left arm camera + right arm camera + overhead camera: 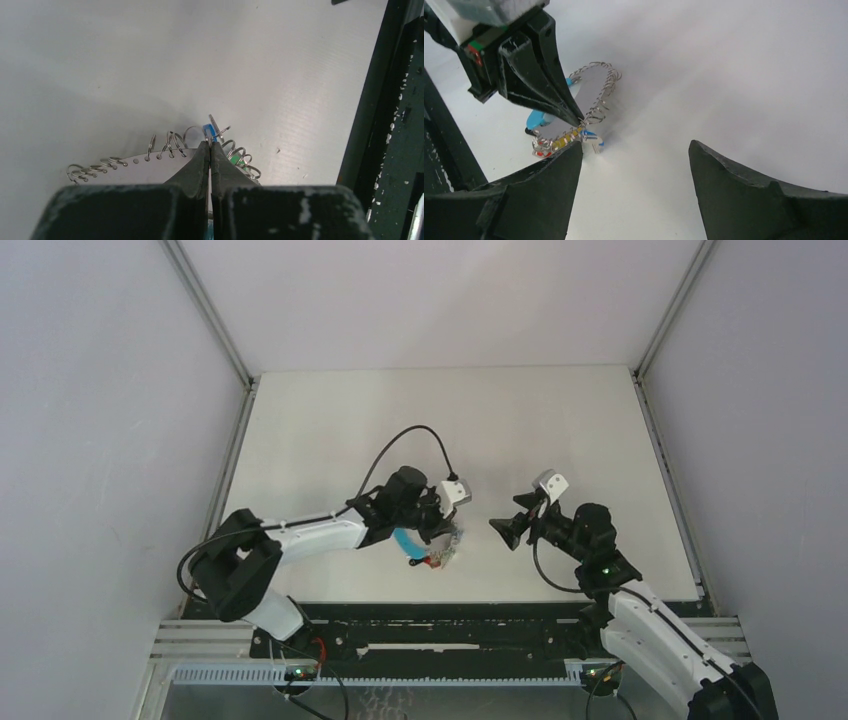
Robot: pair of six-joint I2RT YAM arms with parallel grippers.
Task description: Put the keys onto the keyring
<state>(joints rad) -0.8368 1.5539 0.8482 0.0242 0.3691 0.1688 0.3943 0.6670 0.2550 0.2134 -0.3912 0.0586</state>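
Note:
The keyring [600, 92] is a palm-wide loop strung with many small silver rings and with red, yellow and cyan bits at its near end. My left gripper [210, 143] is shut on its edge and holds it tilted just over the table; it also shows in the top view [447, 548]. A small blue-headed key [592, 138] hangs on the keyring right at the left fingertips [576, 116], and it shows in the left wrist view [207, 131]. My right gripper [636, 150] is open and empty, a short way to the right of the keyring [505, 528].
The white table [450, 430] stretches away behind the arms, with grey walls on three sides. A black rail [370, 100] runs along the table's near edge, close to the keyring.

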